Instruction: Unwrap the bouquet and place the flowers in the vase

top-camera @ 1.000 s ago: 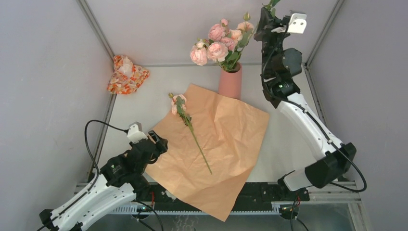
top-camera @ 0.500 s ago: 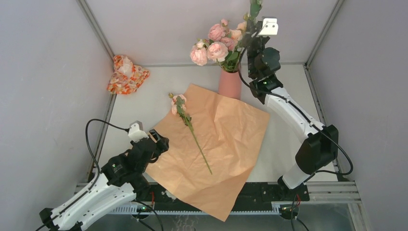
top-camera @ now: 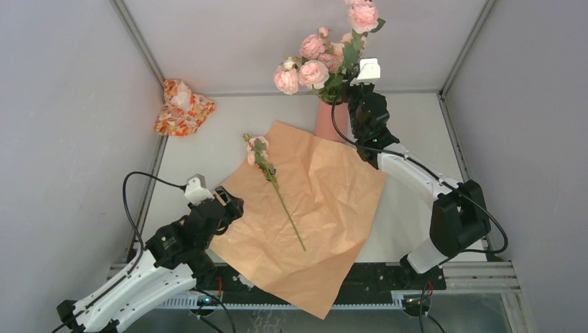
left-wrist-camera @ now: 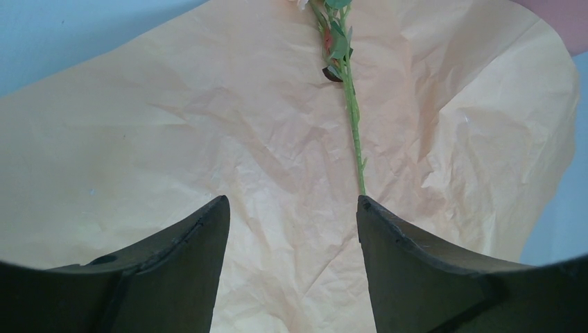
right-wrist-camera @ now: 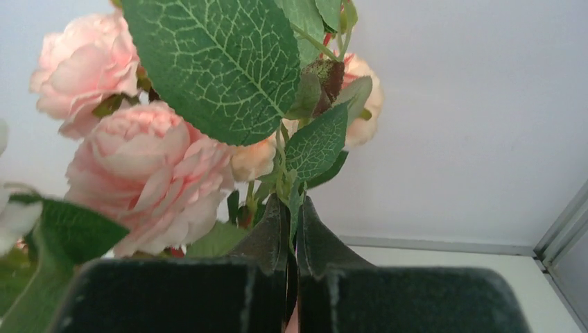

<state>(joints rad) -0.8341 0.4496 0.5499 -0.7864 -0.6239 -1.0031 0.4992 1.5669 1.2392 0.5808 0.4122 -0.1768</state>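
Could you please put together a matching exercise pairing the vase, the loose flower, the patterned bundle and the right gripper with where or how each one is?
Things:
1. vase
2. loose flower
3. bundle
4. right gripper

Places or states:
A. shut on a raised flower
B. lying on the paper
C. at the far left corner
D. holding several blooms

Pairs: 1-D, 2-B, 3-C, 4-A

The left arm (top-camera: 139, 277) lies low near its base, with the left gripper (left-wrist-camera: 291, 208) pointing forward, jaws wide apart and nothing between them. The right arm (top-camera: 416, 177) extends forward with its elbow bent. The right gripper (right-wrist-camera: 291, 208) points forward, jaws clamped on a flower (top-camera: 362, 15).
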